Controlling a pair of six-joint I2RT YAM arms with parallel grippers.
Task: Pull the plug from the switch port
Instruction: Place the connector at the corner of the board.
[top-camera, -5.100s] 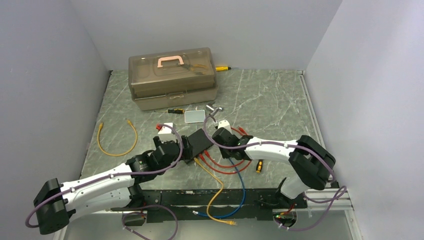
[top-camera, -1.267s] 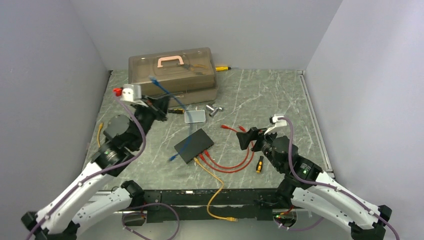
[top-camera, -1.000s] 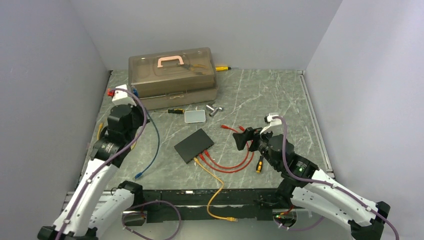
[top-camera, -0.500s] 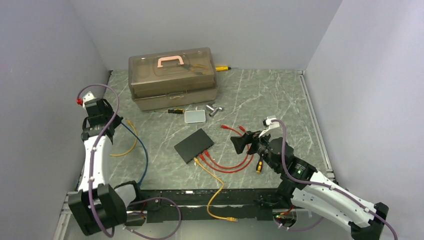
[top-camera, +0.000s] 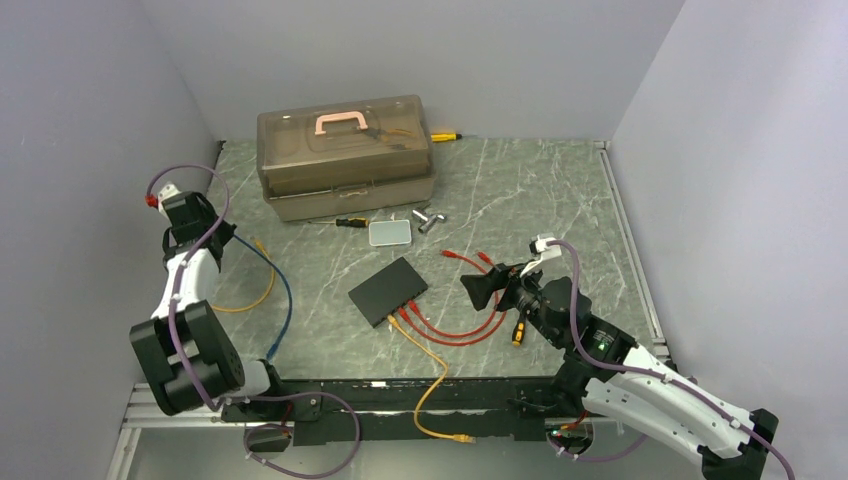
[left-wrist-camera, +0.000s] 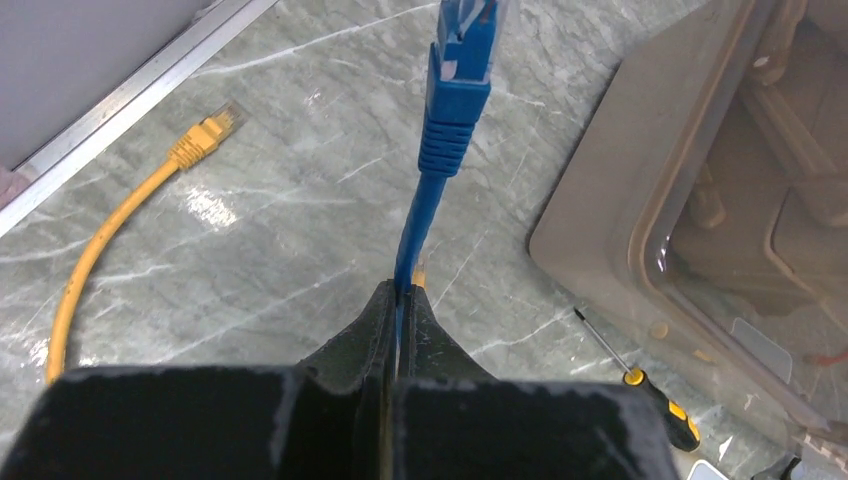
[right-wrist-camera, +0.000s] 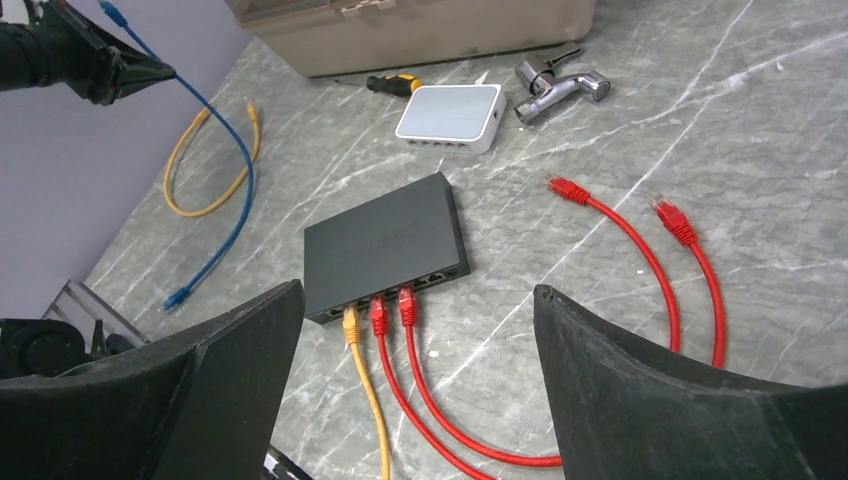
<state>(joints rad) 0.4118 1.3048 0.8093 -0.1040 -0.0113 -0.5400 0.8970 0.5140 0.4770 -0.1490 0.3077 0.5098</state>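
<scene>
plug (left-wrist-camera: 455, 100) on the blue cable (left-wrist-camera: 410, 240) hangs free of the switch (right-wrist-camera: 385, 245), cable pinched in the left gripper (left-wrist-camera: 398, 300); right gripper (right-wrist-camera: 415, 295) wide, empty; only release seems left.

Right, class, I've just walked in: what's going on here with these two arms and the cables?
The left gripper has its jaws shut on a blue cable, held up at the left side of the table, one plug free in the air. The switch sits mid-table with a yellow plug and two red plugs in its ports. The right gripper hovers to its right, jaws open, holding nothing.
</scene>
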